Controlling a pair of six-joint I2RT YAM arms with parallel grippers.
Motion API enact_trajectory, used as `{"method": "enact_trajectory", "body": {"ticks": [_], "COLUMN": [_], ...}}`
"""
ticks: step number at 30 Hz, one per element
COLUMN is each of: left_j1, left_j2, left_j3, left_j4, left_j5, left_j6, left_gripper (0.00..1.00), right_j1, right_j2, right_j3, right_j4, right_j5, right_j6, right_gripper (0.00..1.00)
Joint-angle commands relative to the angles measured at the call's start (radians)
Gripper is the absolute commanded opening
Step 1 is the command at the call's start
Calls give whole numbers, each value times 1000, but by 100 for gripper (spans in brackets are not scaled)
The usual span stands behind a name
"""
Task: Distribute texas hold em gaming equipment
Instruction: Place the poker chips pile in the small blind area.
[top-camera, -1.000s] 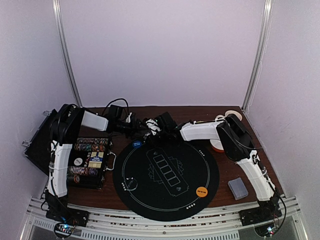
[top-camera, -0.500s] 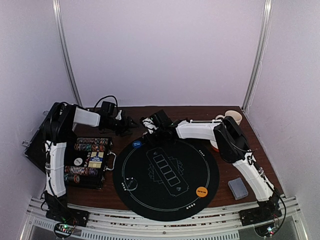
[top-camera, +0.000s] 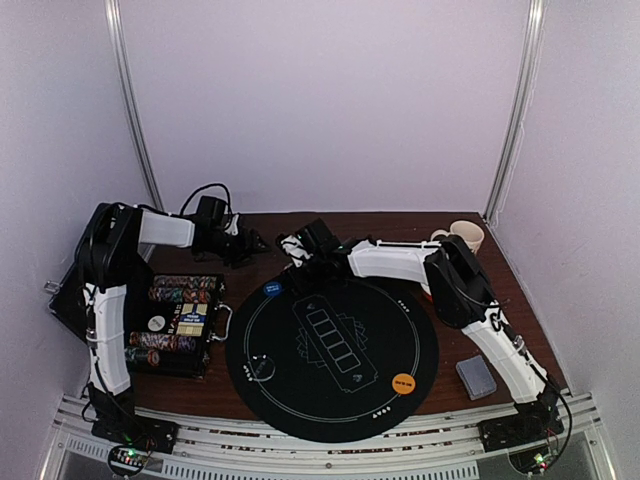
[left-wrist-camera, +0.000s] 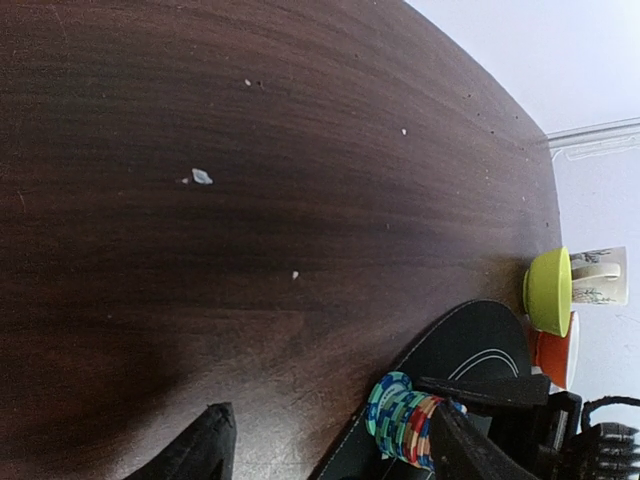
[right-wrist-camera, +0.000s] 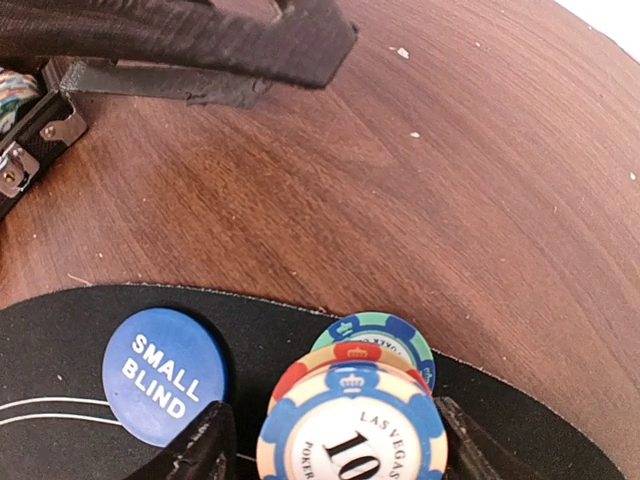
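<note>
A leaning stack of poker chips (right-wrist-camera: 350, 440) stands between the fingers of my right gripper (right-wrist-camera: 330, 430) at the far-left edge of the black round mat (top-camera: 330, 400). The jaws are open, with a gap on the left side. A blue SMALL BLIND disc (right-wrist-camera: 165, 375) lies just left of the stack and also shows in the top view (top-camera: 272, 288). My left gripper (left-wrist-camera: 330, 440) is open and empty over bare wood, with the stack (left-wrist-camera: 405, 425) to its right. An orange disc (top-camera: 402, 381) lies on the mat's near right. A grey-blue card deck (top-camera: 476, 376) lies right of the mat.
An open black case (top-camera: 180, 320) with rows of chips sits at the left. A patterned mug (top-camera: 465, 233) stands at the back right, with a green bowl (left-wrist-camera: 548, 290) and a white-orange bowl (left-wrist-camera: 552, 350) near it. White walls enclose the table.
My left gripper has pulled back to the left, away from the right gripper. My right gripper has hardly moved, still at the mat's far-left edge.
</note>
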Motion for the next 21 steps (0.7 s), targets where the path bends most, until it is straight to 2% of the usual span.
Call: {"method": "enact_trajectory", "body": {"ticks": [1,4,5,6,15,21], "left_j1": [8,8,8,8,8,8], "left_j2": [-39,-48,-53,-59,-119,-239], "left_j3": [5,7,7,7,70,72], "left_j4": [-7,-18,-22,-24,-137,-285], "left_j5": [-14,-23,-26,-29,-83,-187], "left_j6": [32,42,48,55,162,258], "left_gripper": [69,69,69,69,70,69], "right_j1": [-4,-4,-4,-3,-4,-4], "right_j2": [34,28,25,21,-49,-146], "right_j3": [9,13,15,14,15,2], "right_j4": [-59,-59,-57,-55,-39,-53], "right_j5": [21,24,27,30,43,22], "right_j6": [0,-4,-6,-8,-33,-52], "right_gripper": [72,85,97,100,100,100]}}
